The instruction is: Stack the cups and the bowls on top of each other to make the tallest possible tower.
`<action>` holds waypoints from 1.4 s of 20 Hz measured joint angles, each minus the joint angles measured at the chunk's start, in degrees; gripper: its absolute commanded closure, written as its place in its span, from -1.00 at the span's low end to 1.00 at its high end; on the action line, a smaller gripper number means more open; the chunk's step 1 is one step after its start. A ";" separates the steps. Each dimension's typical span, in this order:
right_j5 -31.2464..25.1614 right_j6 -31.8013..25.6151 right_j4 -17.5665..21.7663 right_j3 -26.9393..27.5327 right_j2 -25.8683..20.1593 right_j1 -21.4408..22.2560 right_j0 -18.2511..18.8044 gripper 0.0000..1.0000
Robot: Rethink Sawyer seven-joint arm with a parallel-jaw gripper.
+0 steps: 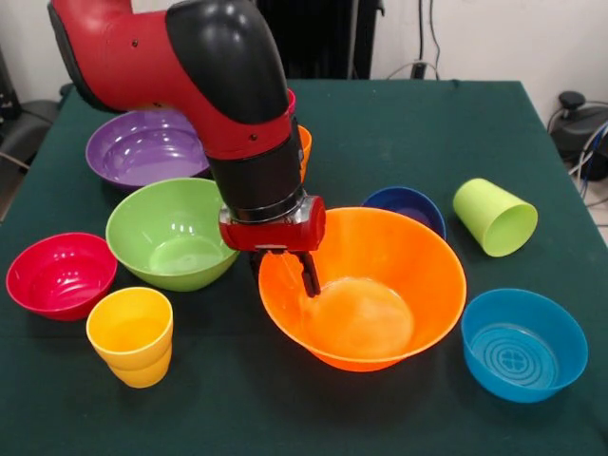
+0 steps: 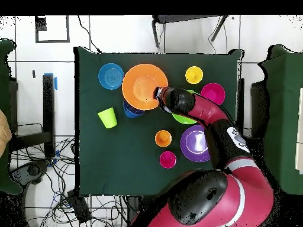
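Open green table (image 1: 446, 123) behind the big orange bowl (image 1: 380, 285); lime bowl (image 1: 171, 233) crowding its side.

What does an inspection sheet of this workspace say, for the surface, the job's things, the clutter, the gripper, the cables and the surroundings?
Surface: table with a dark green cloth.
Job's things: nothing stacked yet. Large orange bowl upright at the centre; dark blue bowl behind it; light blue bowl, lime green bowl, purple bowl and red bowl upright, apart. Yellow cup upright; light green cup on its side; orange cup and red cup upright.
Clutter: nothing seen.
Gripper: gripper at the orange bowl's rim, fingers reaching inside; grip unclear.
Cables: cables on the floor beside the table.
Surroundings: chair at one table edge.
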State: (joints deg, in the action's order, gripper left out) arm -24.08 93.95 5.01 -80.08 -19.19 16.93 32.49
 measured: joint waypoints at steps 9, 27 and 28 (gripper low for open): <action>0.66 0.00 1.60 -1.62 2.16 3.91 -3.17 -1.00; 0.64 0.00 1.70 -7.03 8.83 13.52 -10.10 -1.00; 0.64 0.00 1.70 -7.21 9.34 13.81 -10.49 -1.00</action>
State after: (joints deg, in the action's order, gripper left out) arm -23.43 93.95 6.71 -87.29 -9.86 30.74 22.00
